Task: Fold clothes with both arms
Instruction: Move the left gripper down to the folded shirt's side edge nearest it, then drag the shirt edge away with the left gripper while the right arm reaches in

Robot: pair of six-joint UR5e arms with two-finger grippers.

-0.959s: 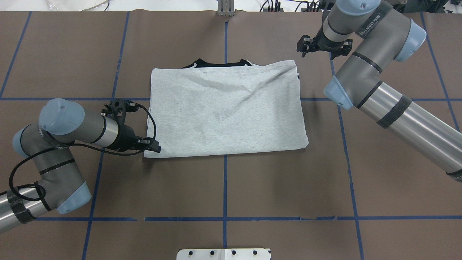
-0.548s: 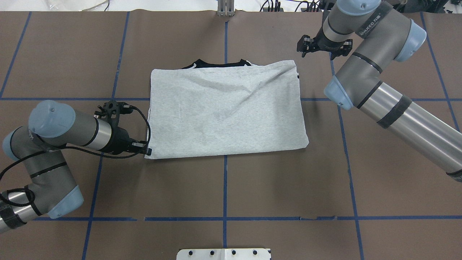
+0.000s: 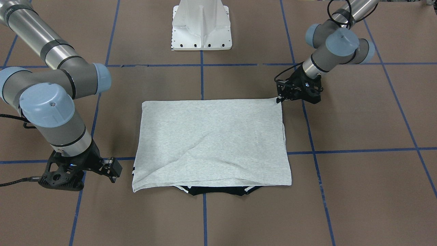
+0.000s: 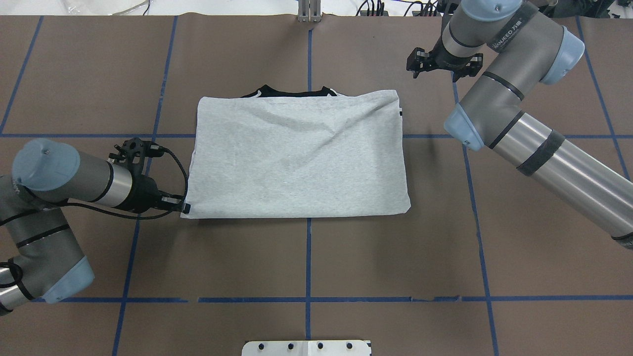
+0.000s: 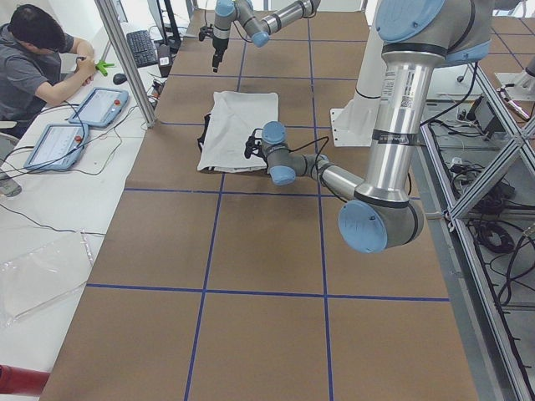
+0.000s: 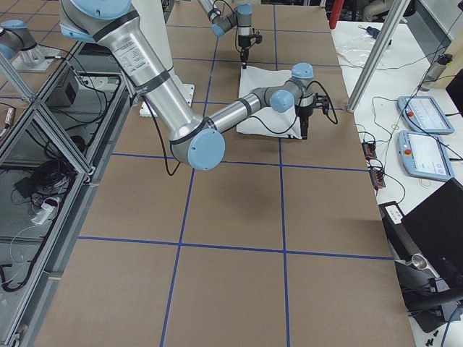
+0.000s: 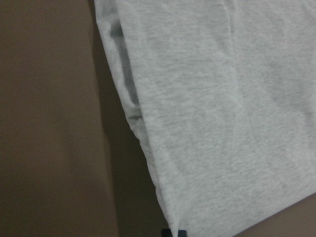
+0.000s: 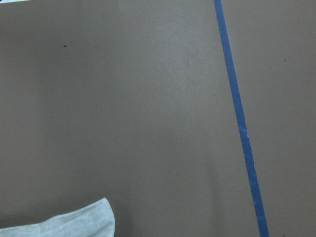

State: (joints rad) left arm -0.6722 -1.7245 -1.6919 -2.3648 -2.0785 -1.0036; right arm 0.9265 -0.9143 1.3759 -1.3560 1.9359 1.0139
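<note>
Pinching shut on the near-left corner of the folded light heather-grey T-shirt, lying midway across the brown papered table, my left gripper sits low, I judge to square the fold, while my right gripper hangs clear toward the far right corner, wide open.

White lettering runs along a dark band wrapped around the right arm, seen from overhead near its light-blue joint cap. It looks like capital letters, followed by Chinese characters, but it is too small to read with certainty.
</note>
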